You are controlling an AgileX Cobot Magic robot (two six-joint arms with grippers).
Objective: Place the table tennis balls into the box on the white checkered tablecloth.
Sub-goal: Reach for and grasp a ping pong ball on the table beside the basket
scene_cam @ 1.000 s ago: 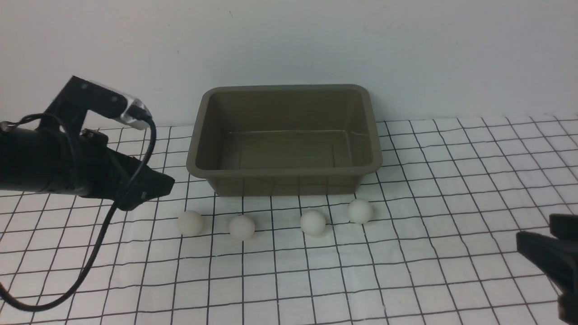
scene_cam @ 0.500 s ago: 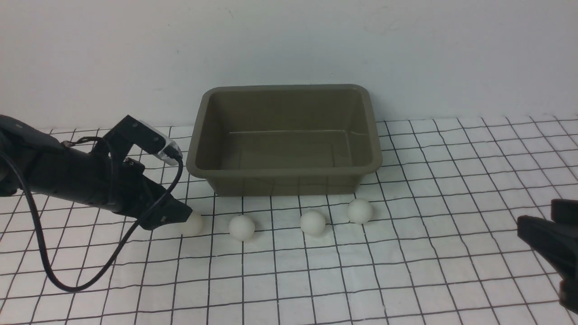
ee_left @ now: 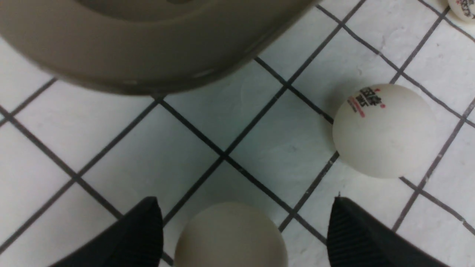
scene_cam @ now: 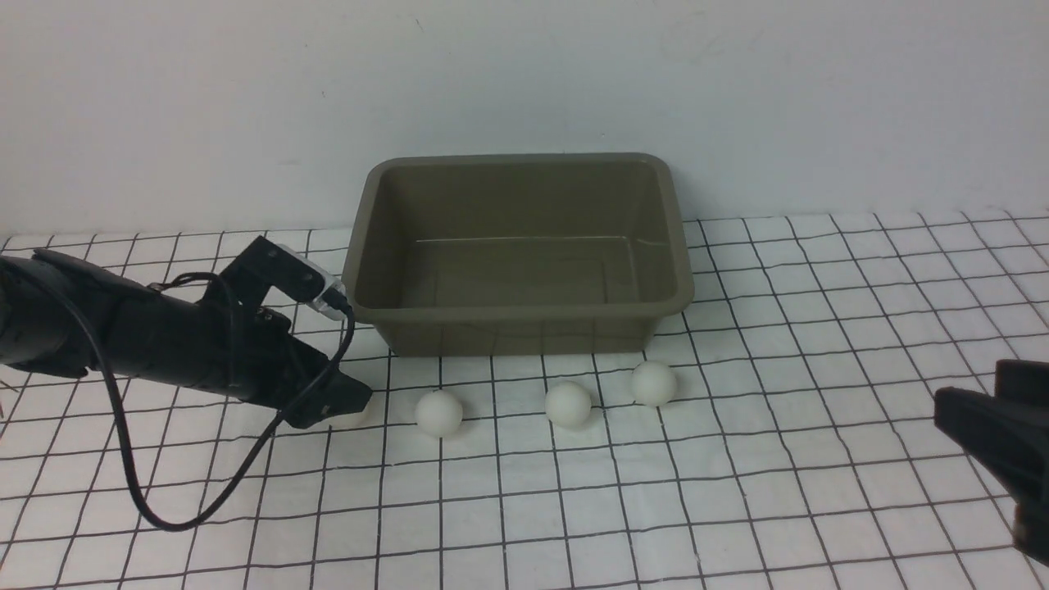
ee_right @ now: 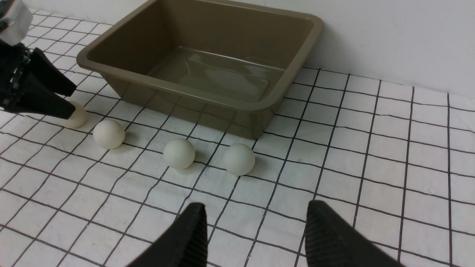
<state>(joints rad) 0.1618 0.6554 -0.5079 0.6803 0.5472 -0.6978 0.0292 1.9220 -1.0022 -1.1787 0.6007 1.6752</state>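
Observation:
The olive-grey box (scene_cam: 516,312) stands empty at the back of the white checkered tablecloth (scene_cam: 737,492). Three table tennis balls (scene_cam: 438,412) (scene_cam: 568,403) (scene_cam: 654,383) lie in a row in front of it. A further ball (ee_right: 76,115) at the row's left end is mostly hidden in the front view. My left gripper (scene_cam: 352,401) is low and open, its fingers on either side of that ball (ee_left: 230,233) with gaps both sides. The neighbouring ball (ee_left: 384,129) carries a printed logo. My right gripper (scene_cam: 942,410) stands open and empty at the right edge.
A plain white wall rises just behind the box. The left arm's black cable (scene_cam: 131,483) loops down onto the cloth at the left. The box's near corner (ee_left: 130,55) is close beyond the left gripper's fingers.
My left arm has come down and to the right, from left of the box to the leftmost ball, which now sits between its open fingers. The right arm has hardly moved.

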